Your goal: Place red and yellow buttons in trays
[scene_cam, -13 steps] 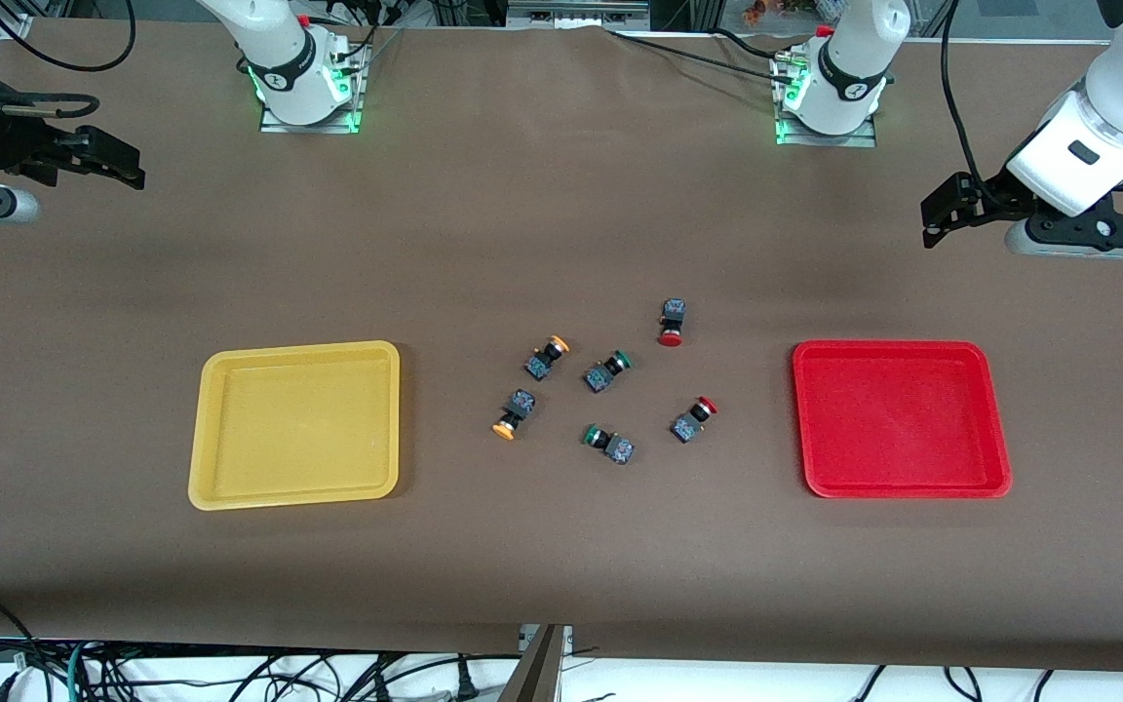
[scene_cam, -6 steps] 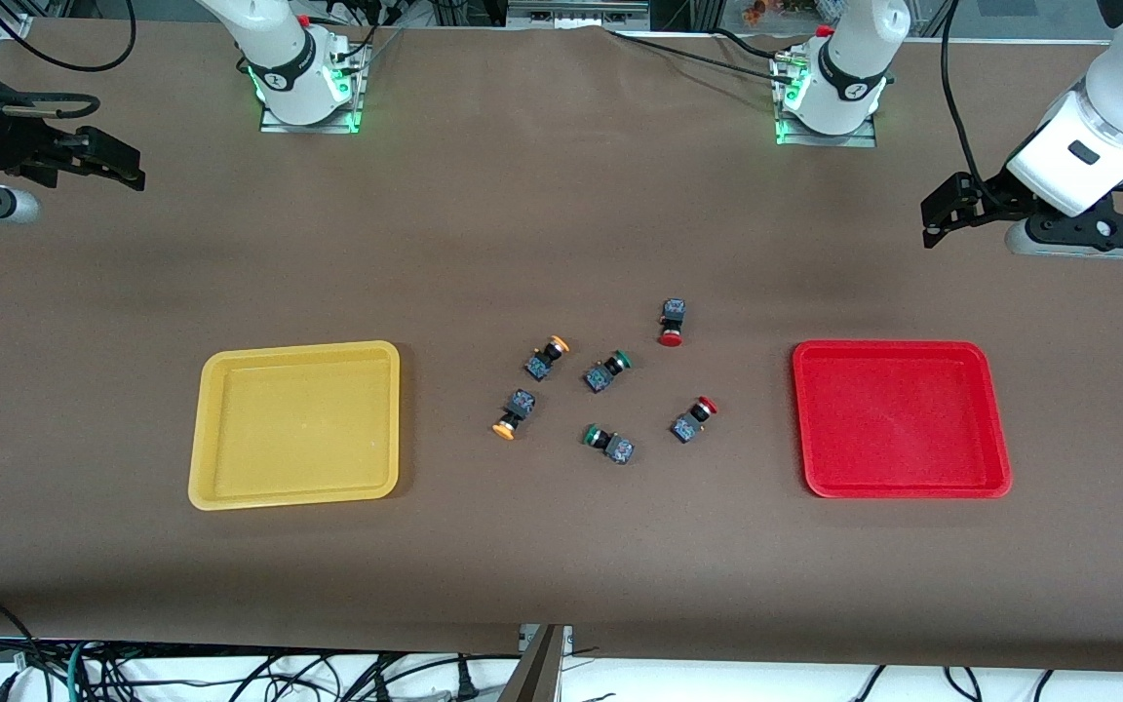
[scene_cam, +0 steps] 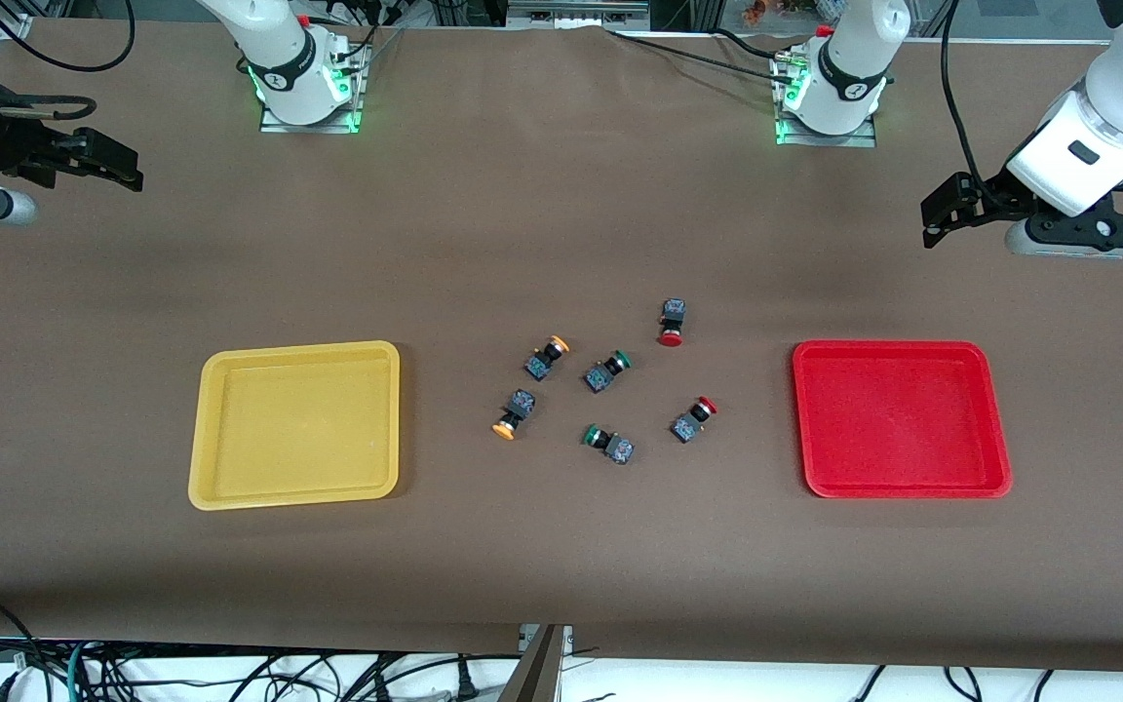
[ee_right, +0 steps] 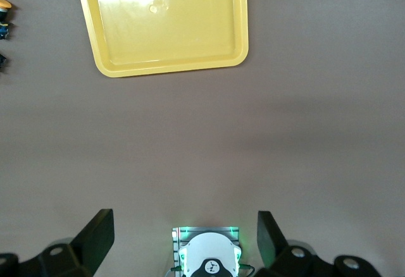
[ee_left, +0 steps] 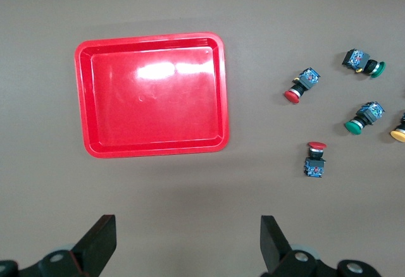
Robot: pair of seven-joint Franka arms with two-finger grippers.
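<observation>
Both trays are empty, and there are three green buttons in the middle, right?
Not quite. The yellow tray and red tray are empty, but the front view shows only two green buttons in the middle.

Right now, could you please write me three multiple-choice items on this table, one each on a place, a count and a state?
1. Where do the buttons lie?
A. in the yellow tray
B. on the table between the trays
C. in the red tray

2. How many buttons have green caps?
A. one
B. two
C. four

3. How do the left gripper's jaws stand?
A. open, holding nothing
B. shut on a button
C. shut on a tray

Answers:
1 B: yellow tray and red tray hold nothing.
2 B: green-capped buttons.
3 A: left gripper shows bare table between its jaws.
</observation>
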